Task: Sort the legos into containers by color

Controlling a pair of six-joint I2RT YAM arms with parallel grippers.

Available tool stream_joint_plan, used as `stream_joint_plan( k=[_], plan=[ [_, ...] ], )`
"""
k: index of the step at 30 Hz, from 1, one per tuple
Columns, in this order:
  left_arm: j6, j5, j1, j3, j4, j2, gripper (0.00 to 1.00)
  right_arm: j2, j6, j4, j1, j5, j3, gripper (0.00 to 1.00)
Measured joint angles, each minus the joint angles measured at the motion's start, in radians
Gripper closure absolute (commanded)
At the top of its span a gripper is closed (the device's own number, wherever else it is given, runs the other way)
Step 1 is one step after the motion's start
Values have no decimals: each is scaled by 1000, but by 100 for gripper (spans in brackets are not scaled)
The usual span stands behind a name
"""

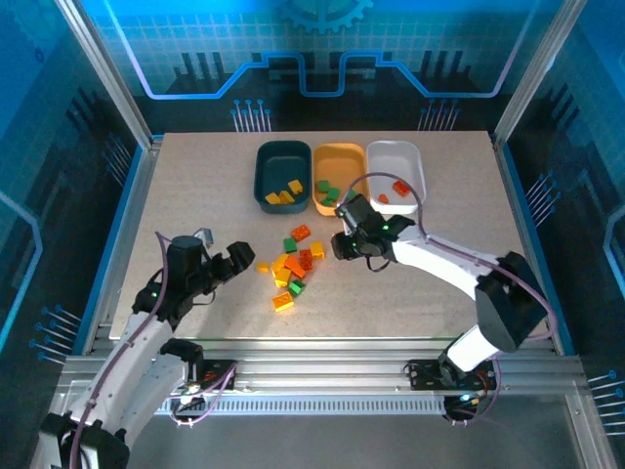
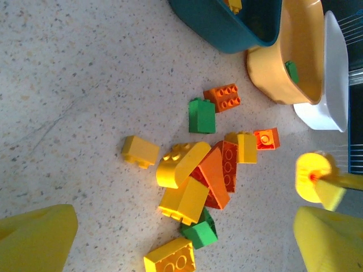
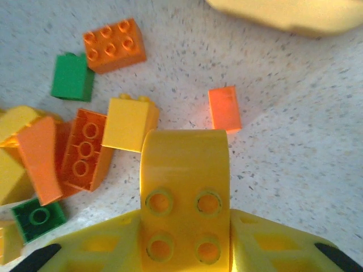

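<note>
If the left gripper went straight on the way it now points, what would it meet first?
Most likely the yellow brick lying between the fingers of the open left gripper in its wrist view, with a green brick just beyond it. Depth is unclear, so this is a guess.

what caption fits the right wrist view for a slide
Right gripper grips a yellow curved brick; an orange six-stud brick and a green brick lie loose on the speckled table

- I see a speckled beige table (image 1: pixel 195 186), same surface in both wrist views.
- Blue gear-print backdrop (image 1: pixel 322 29) behind it.
- Aluminium rails (image 1: pixel 322 357) along the near edge.
</note>
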State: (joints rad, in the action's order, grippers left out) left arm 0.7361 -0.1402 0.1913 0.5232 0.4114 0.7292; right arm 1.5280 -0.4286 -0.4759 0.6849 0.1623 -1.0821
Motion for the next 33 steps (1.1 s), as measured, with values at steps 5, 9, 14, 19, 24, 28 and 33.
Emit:
stream_joint_plan(
  k=[5,9,14,19,24,28,33],
  plan=[
    [2,-10,0,82,-25,144,1,-54,-1,-75,-51,6,-95,62],
    [2,-39,-1,165,-44,261,1,-3,0,-105,-93,-6,-245,63],
    [-3,-90,-19,263,-59,399,1,213,4,-80,-95,-71,-486,63],
    [3,-146,-50,262,-115,457,1,449,39,-66,-94,-142,-686,63],
    [31,-193,-59,221,-171,464,1,702,74,-104,-94,-179,-956,62],
    [33,-214,-59,220,-169,458,1,866,89,-188,-95,-200,-1183,57],
    [34,-219,-60,229,-161,455,1,963,95,-277,-95,-217,-1332,50]
  ],
)
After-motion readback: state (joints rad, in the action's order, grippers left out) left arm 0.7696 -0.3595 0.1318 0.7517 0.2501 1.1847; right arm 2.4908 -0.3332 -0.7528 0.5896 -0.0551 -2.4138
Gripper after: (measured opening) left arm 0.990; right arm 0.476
